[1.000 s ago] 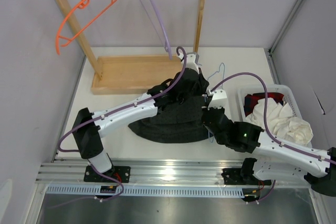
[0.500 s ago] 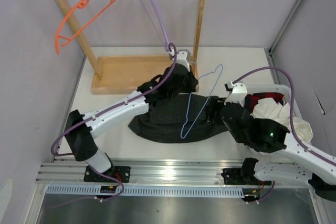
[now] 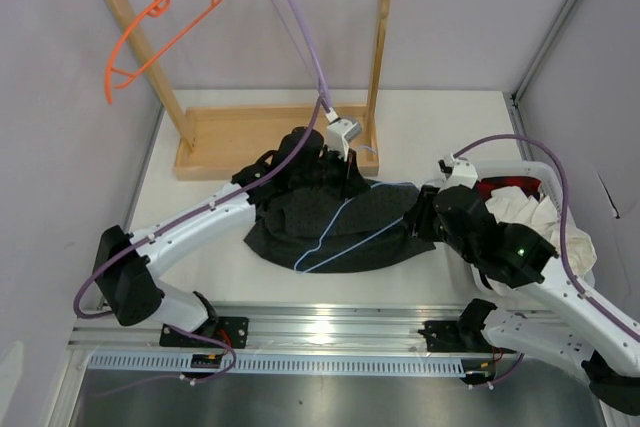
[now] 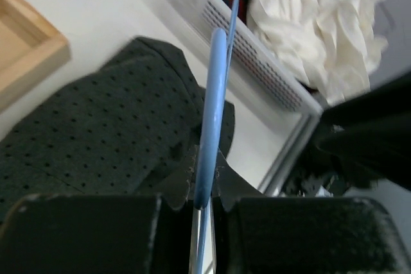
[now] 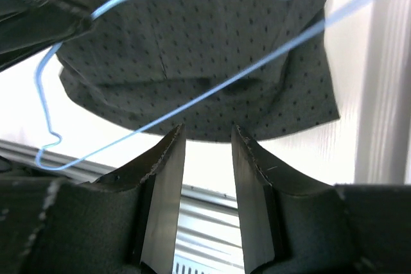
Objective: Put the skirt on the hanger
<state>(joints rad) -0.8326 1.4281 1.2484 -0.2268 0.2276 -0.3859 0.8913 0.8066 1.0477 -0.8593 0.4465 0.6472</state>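
The hanger is pinched by its wire between the closed fingers of the left gripper and is held above the skirt, which is spread on the table between the 2 arms. The right gripper is held at the skirt's right end, its 2 fingers parted with nothing between them. The hanging step is judged barely begun, as no fabric is draped over the wire. Next, a skirt edge probably needs to be grasped and lifted so the wire can be slid beneath.
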